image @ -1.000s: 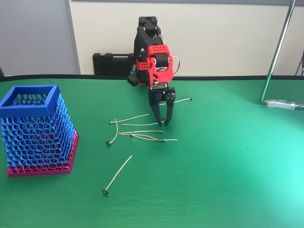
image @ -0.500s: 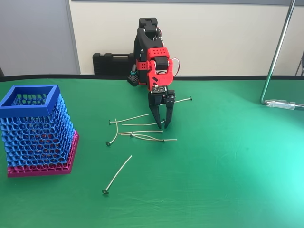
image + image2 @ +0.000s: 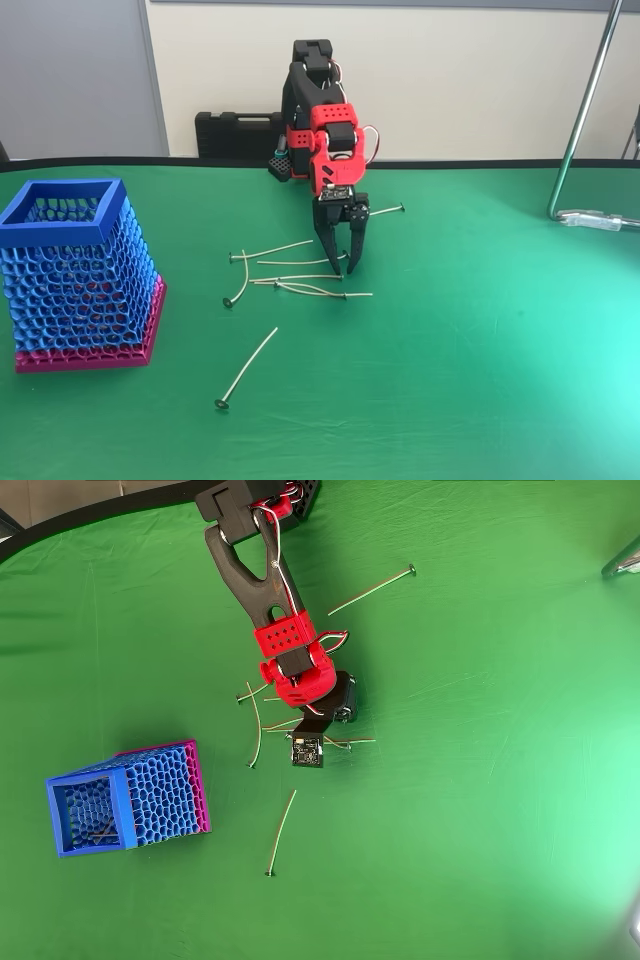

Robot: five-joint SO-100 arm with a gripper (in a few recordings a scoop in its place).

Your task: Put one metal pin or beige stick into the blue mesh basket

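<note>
Fingers (image 3: 327, 243) of the gripper (image 3: 341, 262) point straight down at the cluster of pins (image 3: 300, 284), their tips a little apart and coming together just above or on the cloth. Whether a pin is caught between them is too fine to tell. The narrow spread suits the job: a thin wire lying flat can only be pinched from directly above, so the wrist is turned down and the red and black arm (image 3: 320, 130) folds over behind. Most pins lie crossed in a loose heap just left of and under the tips, one pin (image 3: 385, 211) sits apart behind and to the right, and another pin (image 3: 247, 368) lies nearer the camera to the left. Well off to the left of the fingers stands the basket (image 3: 65, 214), upright with its mouth open; the overhead view hints at a pale stick already lying in its bottom. Everything rests on a green cloth (image 3: 480, 360), slightly wrinkled. Behind are a cream wall (image 3: 460, 70), a black case (image 3: 235, 135) and, at right, a metal pole (image 3: 585, 110).
</note>
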